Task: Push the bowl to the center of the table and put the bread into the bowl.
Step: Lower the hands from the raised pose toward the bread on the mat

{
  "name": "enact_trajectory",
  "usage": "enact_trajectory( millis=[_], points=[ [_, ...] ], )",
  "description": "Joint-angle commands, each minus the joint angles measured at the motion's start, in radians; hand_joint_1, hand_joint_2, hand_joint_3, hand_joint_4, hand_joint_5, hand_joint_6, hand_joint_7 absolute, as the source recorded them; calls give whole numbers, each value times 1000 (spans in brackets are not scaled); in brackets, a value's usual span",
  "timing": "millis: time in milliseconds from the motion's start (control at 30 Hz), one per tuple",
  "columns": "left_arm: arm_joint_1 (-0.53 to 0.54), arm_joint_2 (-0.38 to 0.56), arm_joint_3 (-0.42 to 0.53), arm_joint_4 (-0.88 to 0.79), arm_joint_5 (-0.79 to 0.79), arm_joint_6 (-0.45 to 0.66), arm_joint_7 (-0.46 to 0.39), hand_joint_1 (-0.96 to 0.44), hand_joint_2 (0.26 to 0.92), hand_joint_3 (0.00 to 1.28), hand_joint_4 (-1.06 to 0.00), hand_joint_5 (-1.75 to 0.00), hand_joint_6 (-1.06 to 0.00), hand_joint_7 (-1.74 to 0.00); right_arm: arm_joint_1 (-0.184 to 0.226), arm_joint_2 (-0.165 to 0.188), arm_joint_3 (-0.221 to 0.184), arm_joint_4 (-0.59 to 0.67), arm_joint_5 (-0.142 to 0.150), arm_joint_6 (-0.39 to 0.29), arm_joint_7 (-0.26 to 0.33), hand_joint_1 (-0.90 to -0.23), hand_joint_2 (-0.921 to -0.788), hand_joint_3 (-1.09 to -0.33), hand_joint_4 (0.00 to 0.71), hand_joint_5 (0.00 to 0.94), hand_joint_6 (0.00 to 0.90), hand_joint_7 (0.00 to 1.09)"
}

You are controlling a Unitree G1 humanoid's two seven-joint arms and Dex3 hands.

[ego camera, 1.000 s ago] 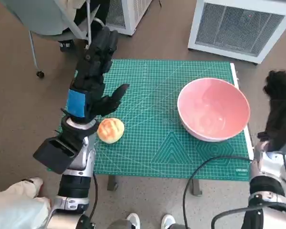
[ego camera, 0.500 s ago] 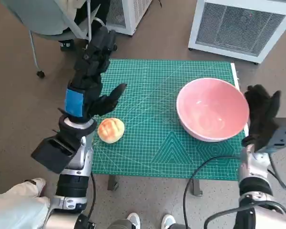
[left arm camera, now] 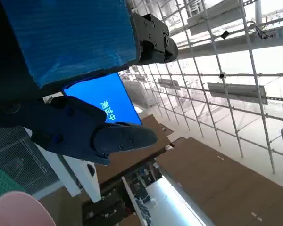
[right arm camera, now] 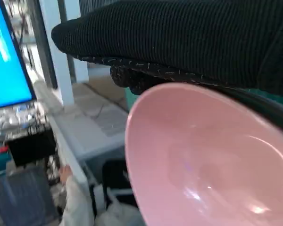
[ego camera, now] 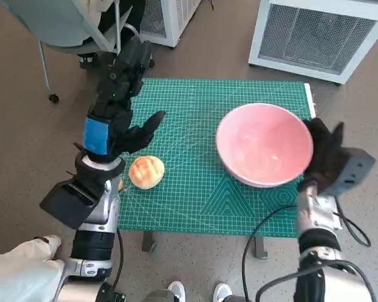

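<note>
A big pink bowl [ego camera: 263,145] stands on the right half of the green cutting mat [ego camera: 201,189]. My gloved right hand [ego camera: 324,156] presses flat against the bowl's right side; the bowl [right arm camera: 207,160] fills the right wrist view under the glove [right arm camera: 188,37]. A round golden bread roll [ego camera: 145,172] lies near the mat's left front part. My left hand [ego camera: 121,104] hovers above and behind the roll, fingers stretched out and apart, holding nothing. In the left wrist view the blue-taped hand [left arm camera: 80,70] points up at the room, and the bowl's rim [left arm camera: 14,212] peeks into one corner.
An office chair [ego camera: 69,31] stands beyond the table's far left corner. Two white grilled units [ego camera: 321,31] sit on the floor behind the table. Feet [ego camera: 198,292] show at the table's front, and a pale trouser leg shows at the lower left.
My right hand swung in from the table's right edge onto the bowl's side, and the bowl slid left toward the middle of the mat. The left hand hardly moved.
</note>
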Motion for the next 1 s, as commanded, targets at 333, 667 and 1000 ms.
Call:
enact_trajectory(
  millis=[333, 667, 1000],
  points=[
    [40, 25, 13, -29, 0, -4, -5, -305, 921, 334, -259, 0, -266, -146, -65, 69, -8, 12, 6, 10, 9, -489, -921, -810, 292, 12, 117, 566],
    [63, 33, 18, -52, 5, 5, 6, -311, 921, 330, -267, -4, -277, -127, -109, 106, -18, 21, 9, 42, -21, -486, -921, -821, 288, 8, 100, 594],
    [100, 47, 34, -75, -8, 5, 1, -326, 921, 322, -282, -7, -291, -104, -139, 119, -12, 24, -6, 85, -68, -492, -921, -796, 333, 27, 119, 606]
  ],
)
